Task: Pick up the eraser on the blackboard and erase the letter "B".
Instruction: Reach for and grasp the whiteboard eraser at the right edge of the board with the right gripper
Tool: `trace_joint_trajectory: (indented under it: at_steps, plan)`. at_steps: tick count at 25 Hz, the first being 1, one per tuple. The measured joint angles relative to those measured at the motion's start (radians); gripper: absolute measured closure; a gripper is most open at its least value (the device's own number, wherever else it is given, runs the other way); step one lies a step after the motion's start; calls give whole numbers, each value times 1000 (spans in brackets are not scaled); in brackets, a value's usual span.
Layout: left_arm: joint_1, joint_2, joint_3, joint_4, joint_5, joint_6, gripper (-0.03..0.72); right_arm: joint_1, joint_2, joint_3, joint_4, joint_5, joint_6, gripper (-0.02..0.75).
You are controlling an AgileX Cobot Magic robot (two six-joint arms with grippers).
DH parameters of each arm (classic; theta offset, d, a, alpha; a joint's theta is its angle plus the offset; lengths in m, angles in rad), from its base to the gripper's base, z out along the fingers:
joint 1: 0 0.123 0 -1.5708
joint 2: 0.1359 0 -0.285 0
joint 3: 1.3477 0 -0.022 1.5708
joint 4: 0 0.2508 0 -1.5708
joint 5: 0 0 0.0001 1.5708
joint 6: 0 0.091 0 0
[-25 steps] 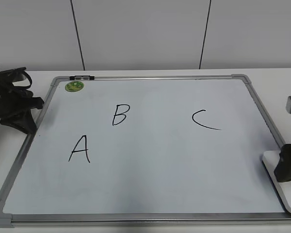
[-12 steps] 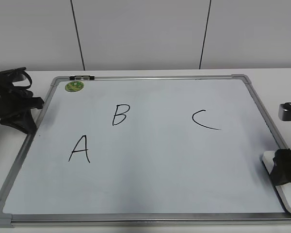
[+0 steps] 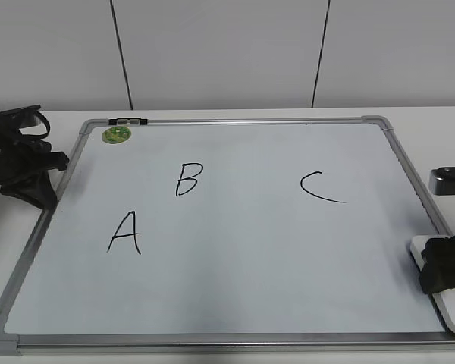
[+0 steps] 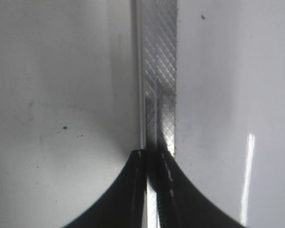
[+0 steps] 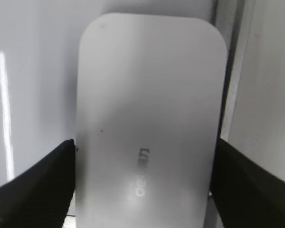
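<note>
The blackboard [image 3: 235, 288] is a white board with a silver frame, lying flat and bearing a black "A" [image 3: 125, 233], the letter "B" [image 3: 189, 180] and a "C" [image 3: 318, 187]. The white eraser [image 5: 149, 118] lies at the board's right edge, also visible in the exterior view [image 3: 449, 315]. My right gripper [image 5: 143, 156] is down over it, with one black finger against each long side, shut on it. The eraser still rests on the board. My left gripper [image 4: 152, 154] is shut and empty over the board's left frame [image 4: 159, 71], far from the "B".
A small round green magnet [image 3: 115, 135] sits at the board's top left corner, next to a black clip on the frame [image 3: 127, 120]. A white wall stands behind the table. Bare tabletop [image 3: 440, 144] shows to the right of the board.
My right gripper has come down and a little to the left over the eraser. The eraser, the letters and my left arm have not moved.
</note>
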Motion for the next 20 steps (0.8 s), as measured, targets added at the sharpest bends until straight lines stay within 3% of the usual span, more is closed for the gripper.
trace_joint_trajectory:
  at_steps: [6,20]
  plan:
    - [0,0,0,0,0,0,648,0,0,-25,-2,21,0,192]
    - [0,0,0,0,0,0,648,0,6,-63,-10,96,0,203]
